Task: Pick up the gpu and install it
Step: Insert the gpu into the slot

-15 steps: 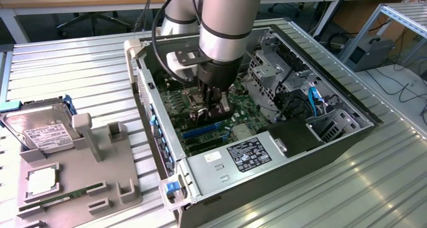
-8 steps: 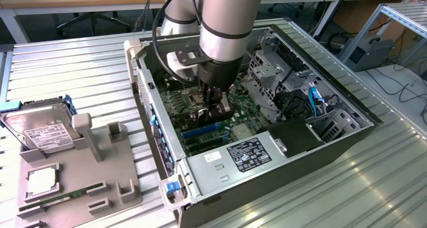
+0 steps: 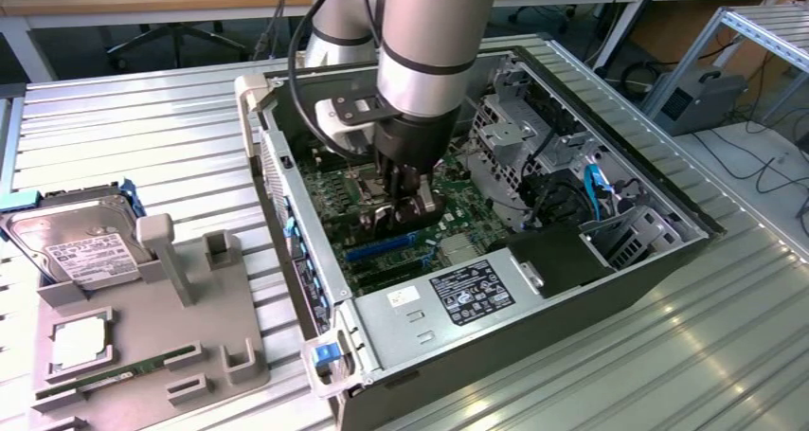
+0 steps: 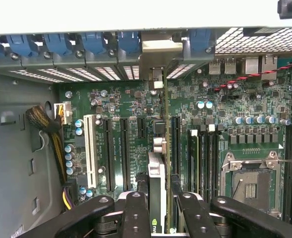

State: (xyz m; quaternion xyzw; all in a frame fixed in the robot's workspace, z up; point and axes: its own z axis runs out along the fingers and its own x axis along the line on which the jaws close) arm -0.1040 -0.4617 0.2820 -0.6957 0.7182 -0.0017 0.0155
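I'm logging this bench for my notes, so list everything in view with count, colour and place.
table: one, silver ribbed metal, under everything
computer case: one, black and silver, open, on the table
motherboard: one, green, inside the case
gpu: one, dark with pale bracket, on edge among the motherboard slots, between the jaws
fixture: one, grey, beside the case at the exterior view's left
hard drive: one, silver with white label, on the fixture
memory stick: one, green, in the fixture
arm: one, silver and grey, reaching into the case
jaws: one pair, black, shut on the gpu
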